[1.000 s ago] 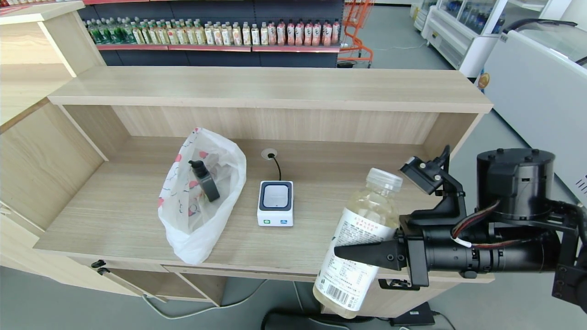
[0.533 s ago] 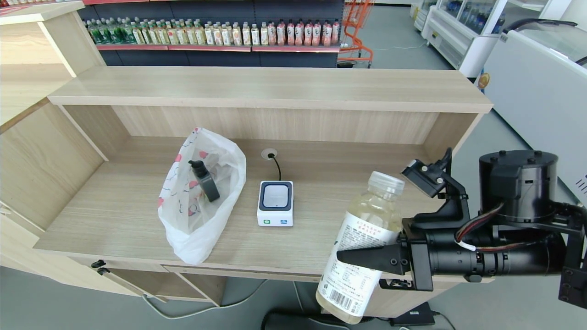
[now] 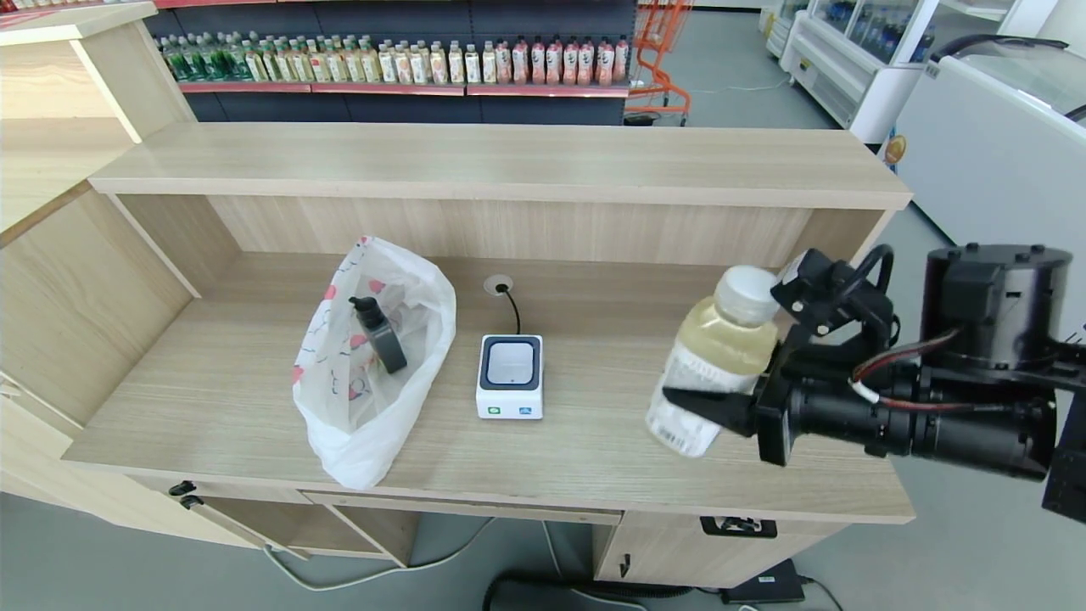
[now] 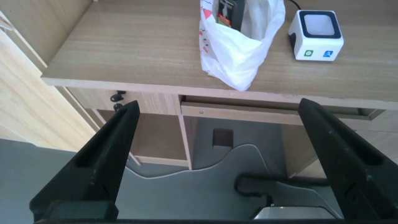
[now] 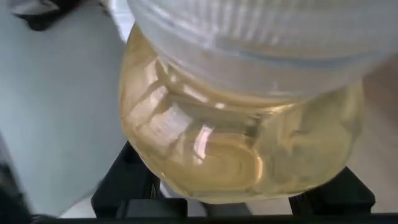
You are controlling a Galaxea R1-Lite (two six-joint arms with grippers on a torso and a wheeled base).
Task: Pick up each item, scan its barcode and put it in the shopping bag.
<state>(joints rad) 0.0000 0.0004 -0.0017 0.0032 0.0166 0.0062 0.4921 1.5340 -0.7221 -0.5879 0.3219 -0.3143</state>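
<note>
right gripper (image 3: 702, 406) pinching the clear plastic bottle of pale yellow drink (image 3: 721, 344), tilted, mid-right of frame above the wooden counter (image 3: 594, 462) | left gripper (image 4: 221, 162) spread, empty | risk: barcode probably faces away from the white square scanner (image 3: 509, 386) at centre, so no beep; slick label could slip

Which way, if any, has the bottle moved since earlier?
Yes. The bottle moved from over the counter's front edge inward, above its top, right of the scanner.

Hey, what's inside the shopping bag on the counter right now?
A dark pump-top bottle leans inside the shopping bag. Anything lower down is covered by the bag's plastic folds.
</note>
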